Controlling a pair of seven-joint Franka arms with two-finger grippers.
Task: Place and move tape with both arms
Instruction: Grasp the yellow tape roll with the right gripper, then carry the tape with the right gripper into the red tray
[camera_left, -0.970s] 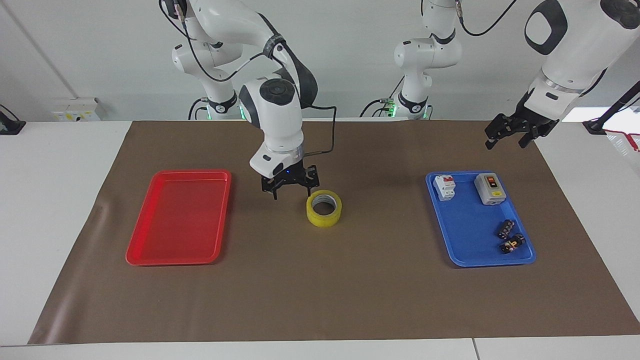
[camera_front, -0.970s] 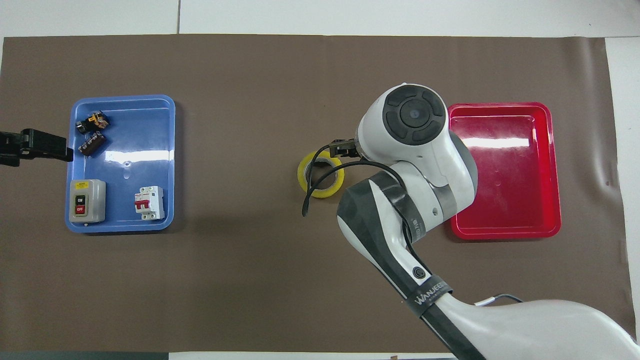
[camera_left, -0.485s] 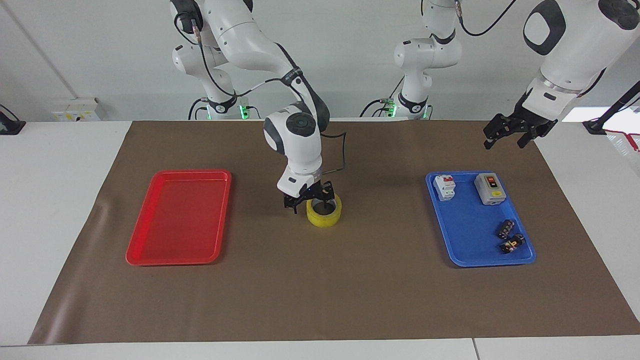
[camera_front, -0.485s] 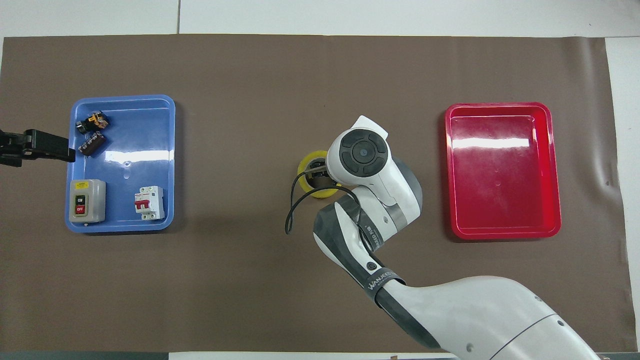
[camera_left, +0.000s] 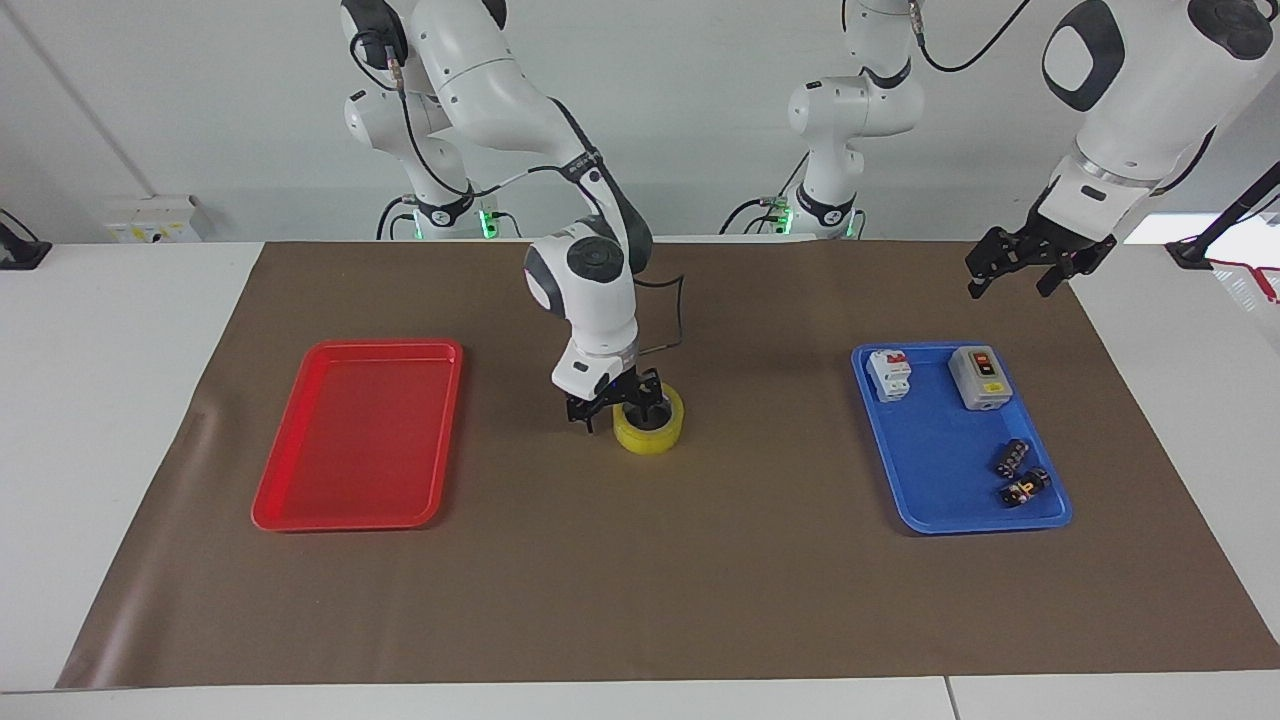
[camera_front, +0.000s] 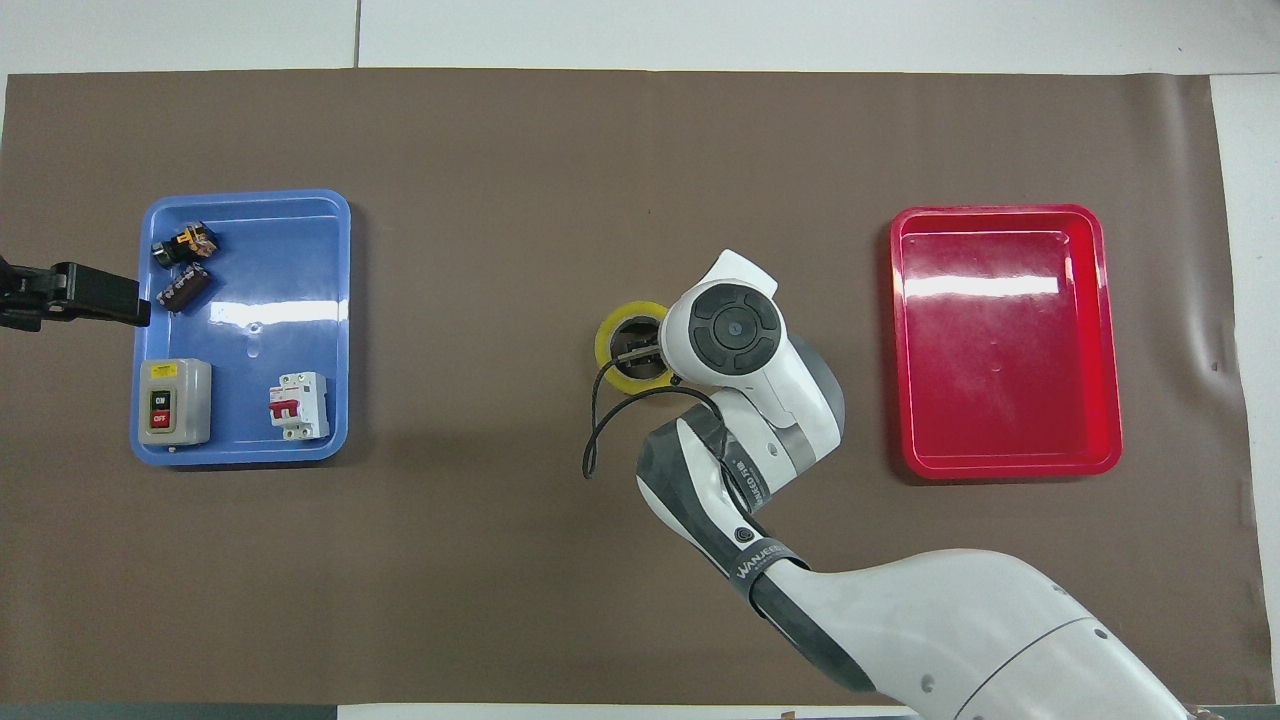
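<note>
Brown paper covers the white table (camera_left: 120, 400), and near its middle lies the wide ring-shaped roll of translucent yellow packing tape (camera_left: 650, 430), flat, its hole facing up.

My right gripper (camera_left: 612, 400) is down at that roll. A second ago it hung above the paper beside the tape, toward the red tray; half a second ago it had swung over the ring; now it sits low, one finger apparently inside the pale core and the other outside the wall on the red-tray side. My jaws stand apart but seem to be starting to draw in on the wall; whether they already pinch it I cannot tell. The roll itself has not shifted.

I judge this to be the start of the grasp, with lifting yet to come.

Outward from the tape: the empty shallow red plastic tray (camera_left: 300, 500) lies toward my right arm's end. The blue plastic tray (camera_left: 930, 515), toward my left arm's end, holds a white circuit breaker (camera_left: 889, 374), a grey switch box (camera_left: 980, 378) and two small black connectors (camera_left: 1018, 474).

My left gripper (camera_left: 1030, 262) waits in the air, spread wide and empty, past the blue tray's outer corner, almost where it was.
</note>
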